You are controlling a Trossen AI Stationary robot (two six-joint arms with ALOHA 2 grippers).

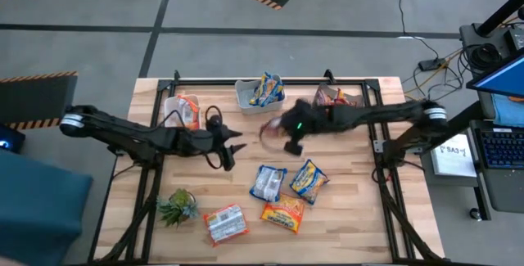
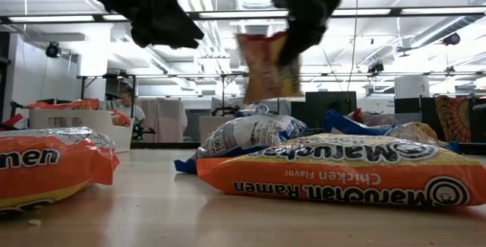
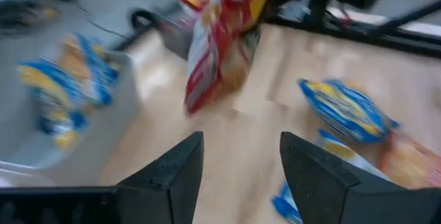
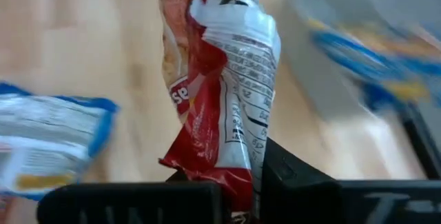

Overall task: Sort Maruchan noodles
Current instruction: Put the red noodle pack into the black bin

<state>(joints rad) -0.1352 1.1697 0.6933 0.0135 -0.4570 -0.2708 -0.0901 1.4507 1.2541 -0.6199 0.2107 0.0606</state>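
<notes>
Overhead: wooden table (image 1: 344, 217) with two dark arms reaching in toward the middle. Right gripper (image 1: 291, 141) stretched across from the right side, raised above the table centre, fingers clamped on a red-and-white packet (image 4: 220, 79) that hangs crumpled below them, clear of the wood. Left gripper (image 1: 232, 146) extended from the left edge, near the centre and just beside the hanging packet, fingers (image 3: 172, 172) spread apart with nothing between them.

Loose packets on the near half of the table: a white-and-blue packet (image 1: 268, 182), a blue-and-yellow packet (image 1: 309, 178) beside it, an orange packet (image 1: 283, 214) just in front, and a red-and-white one (image 1: 225, 223) near a small green plant (image 1: 178, 206).

Along the far edge: a grey bin (image 1: 246, 94) with blue-and-yellow packets (image 1: 265, 89), a clear bin (image 1: 173, 109) to the left with an orange packet (image 1: 189, 110), and another bin (image 1: 357, 98) to the right with reddish packets (image 1: 333, 96).
</notes>
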